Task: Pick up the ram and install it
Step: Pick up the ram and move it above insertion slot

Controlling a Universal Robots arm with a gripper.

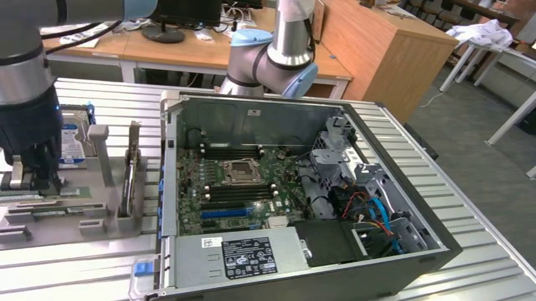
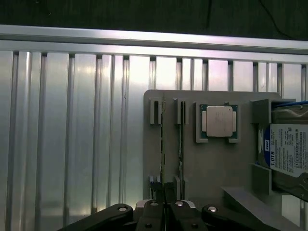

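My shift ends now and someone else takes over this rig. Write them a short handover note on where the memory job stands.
Gripper: shut on the ram, as far as the wrist view shows.
Ram: lifted out of its slot in the grey holder; a second stick still stands there.
Computer: open, on the exterior view's right of the holder. Its black memory slots look empty.
Done: the arm is over the holder and the stick is gripped.
Left: the stick is not yet at the computer or seated in a slot.
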